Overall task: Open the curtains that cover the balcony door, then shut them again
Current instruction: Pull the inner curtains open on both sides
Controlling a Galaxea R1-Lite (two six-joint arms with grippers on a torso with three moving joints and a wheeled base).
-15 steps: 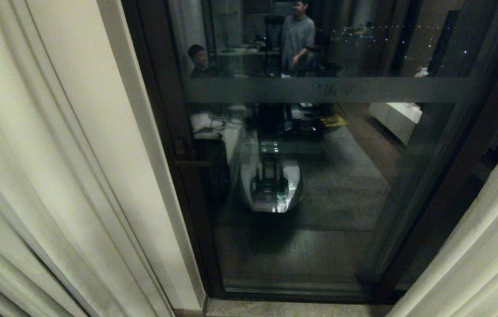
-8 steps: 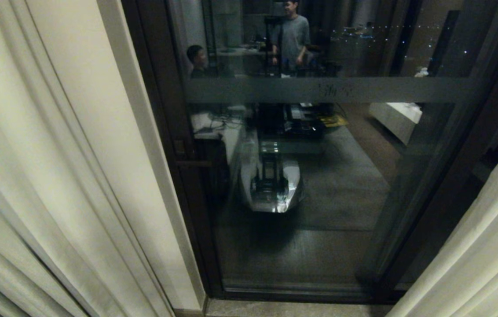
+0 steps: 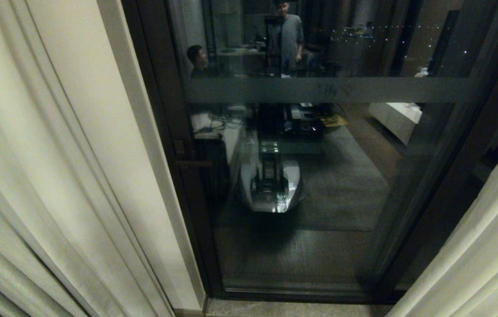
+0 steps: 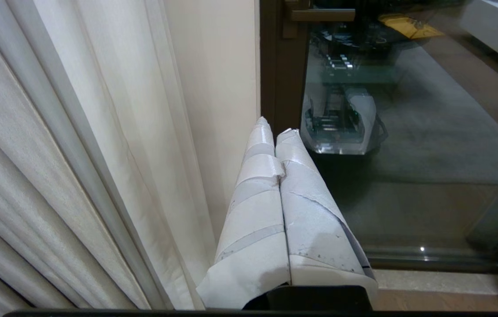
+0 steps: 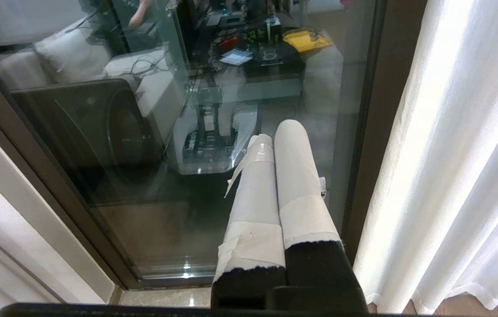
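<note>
reflected person [image 3: 287, 35] shifted left; curtains [image 3: 42, 185] parted, balcony door [image 3: 319, 176] seemingly shut; both hands pressed together.

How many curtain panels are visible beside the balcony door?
2: the left curtain panel hangs left of the balcony door; the right curtain panel hangs to its right.

curtains [image 3: 46, 185]: showing cream, with soft vertical pleats
balcony door [image 3: 319, 185]: showing a dark brown frame and a frosted horizontal band
left tool [image 4: 275, 132]: wearing white tape

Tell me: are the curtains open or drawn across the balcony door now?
Open. The curtains hang bunched at both sides, with the balcony door glass uncovered between them.
</note>
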